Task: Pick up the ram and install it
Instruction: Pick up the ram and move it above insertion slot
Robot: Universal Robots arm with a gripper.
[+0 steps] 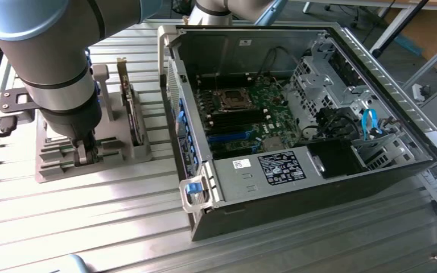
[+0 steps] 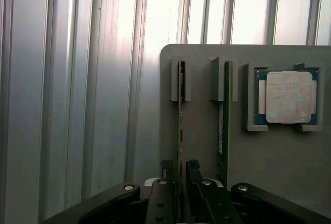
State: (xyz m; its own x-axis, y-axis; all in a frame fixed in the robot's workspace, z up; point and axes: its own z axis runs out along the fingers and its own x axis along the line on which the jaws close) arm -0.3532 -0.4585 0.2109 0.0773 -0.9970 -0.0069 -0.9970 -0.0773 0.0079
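Note:
Two rams stand on edge in slots of a grey holder (image 2: 279,172). One ram (image 2: 180,115) runs straight between my gripper's fingers; the other ram (image 2: 223,125) stands parallel beside it. My gripper (image 2: 179,180) is open, one finger (image 2: 165,175) on each side of the first ram with a small gap. In the exterior view my gripper (image 1: 86,154) reaches down into the holder (image 1: 52,170) at the exterior view's left. The open computer case (image 1: 355,182) lies to the right, with the motherboard's memory slots (image 1: 238,120) showing inside.
A square silver processor chip (image 2: 288,97) sits in its own pocket of the holder. A dark expansion card (image 1: 132,116) stands upright at the holder's edge nearest the case. The ribbed metal table (image 1: 89,227) extends around the holder. A blue latch (image 1: 193,190) sticks out from the case.

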